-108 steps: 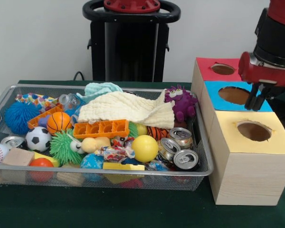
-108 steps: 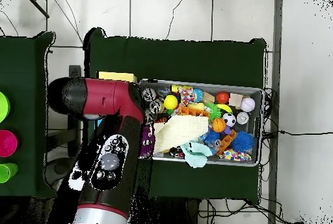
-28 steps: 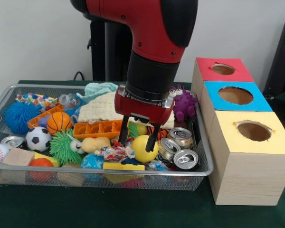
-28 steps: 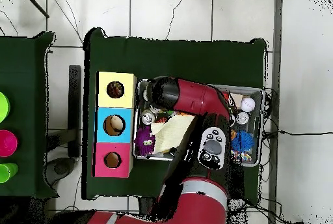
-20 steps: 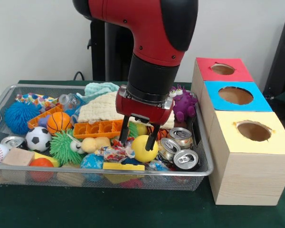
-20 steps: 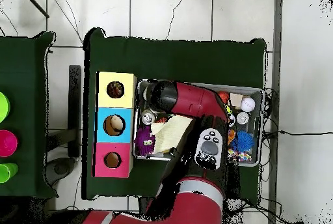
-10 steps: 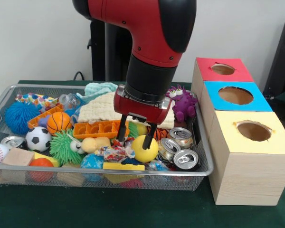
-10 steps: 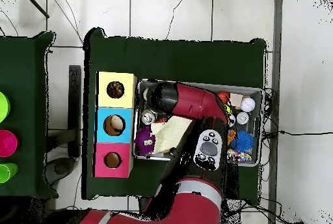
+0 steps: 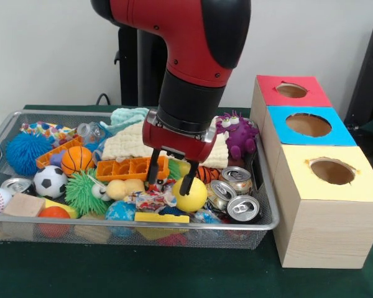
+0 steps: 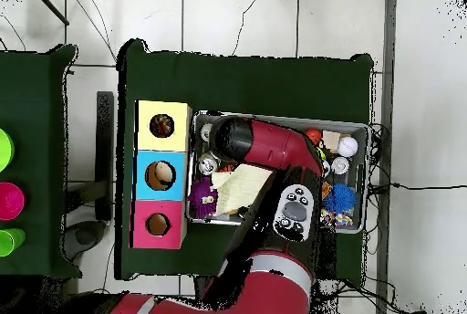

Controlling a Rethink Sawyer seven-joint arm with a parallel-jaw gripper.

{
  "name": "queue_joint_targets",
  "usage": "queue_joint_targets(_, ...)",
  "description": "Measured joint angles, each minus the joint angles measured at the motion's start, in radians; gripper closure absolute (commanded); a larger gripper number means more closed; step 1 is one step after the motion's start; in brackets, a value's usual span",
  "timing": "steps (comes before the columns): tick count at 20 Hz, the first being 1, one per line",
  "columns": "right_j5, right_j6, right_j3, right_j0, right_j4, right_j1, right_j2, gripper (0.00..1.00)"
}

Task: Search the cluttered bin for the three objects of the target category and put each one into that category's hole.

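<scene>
The wire mesh bin (image 9: 268, 218) is packed with toys. My gripper (image 9: 170, 184) hangs low over its middle, open, with nothing between its fingers. The yellow ball (image 9: 191, 195) lies against one fingertip (image 9: 186, 187), and a crinkly printed wrapper (image 9: 148, 200) sits just below the tips. Three drink cans (image 9: 242, 208) cluster in the bin's front right corner. Beside the bin stand the yellow box (image 9: 332, 186), blue box (image 9: 280, 118) and red box (image 9: 273, 84), each with a round hole. In the overhead view the arm (image 10: 269, 146) hides the gripper.
A cream cloth (image 9: 127, 146), a purple monster toy (image 9: 237, 135), an orange tray (image 9: 127, 168), a green spiky ball (image 9: 82, 192), a soccer ball (image 9: 50, 181) and a blue spiky ball (image 9: 22, 153) fill the bin. Another can (image 9: 15, 185) lies at the left.
The gripper has shifted slightly to the left and a little lower over the bin, staying open. The yellow ball now sits at one finger rather than between the fingers.
</scene>
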Motion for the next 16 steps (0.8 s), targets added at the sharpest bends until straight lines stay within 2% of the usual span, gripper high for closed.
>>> queue_joint_targets(16, -0.084, 0.001, 0.031, 0.007, 0.055, 0.056, -0.017, 0.0)
